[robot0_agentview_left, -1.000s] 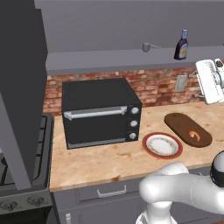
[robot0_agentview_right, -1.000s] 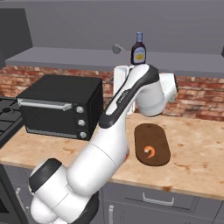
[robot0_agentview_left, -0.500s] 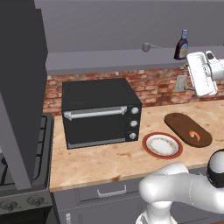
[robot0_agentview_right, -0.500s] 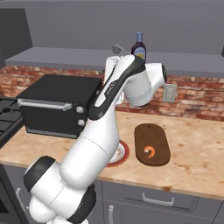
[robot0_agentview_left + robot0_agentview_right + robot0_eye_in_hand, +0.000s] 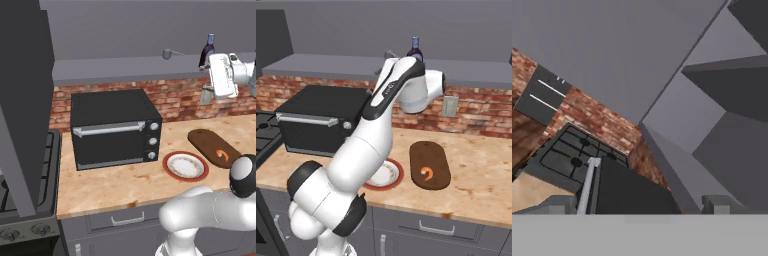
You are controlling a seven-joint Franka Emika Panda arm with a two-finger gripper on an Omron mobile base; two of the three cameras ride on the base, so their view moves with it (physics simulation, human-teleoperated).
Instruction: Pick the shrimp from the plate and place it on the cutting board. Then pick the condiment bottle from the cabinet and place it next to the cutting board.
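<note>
Gripper [image 5: 223, 75] raised to ledge height, jaws spread wide, holding nothing, just right of and below the bottle [image 5: 207, 49]. Bottle upright on the cabinet [image 5: 125, 67] ledge near its right end, close to the hand, long axis vertical. Forearm lifted steeply from the base, wrist bent sideways along the wall. Below, shrimp [image 5: 427, 174] already on the cutting board [image 5: 429, 164], right of the plate [image 5: 383, 175].

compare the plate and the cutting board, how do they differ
The plate is round and white with a red-brown rim; the cutting board is an oblong of dark brown wood, somewhat longer. The plate carries nothing, while the cutting board holds the shrimp. Both lie flat, side by side, on the counter.
</note>
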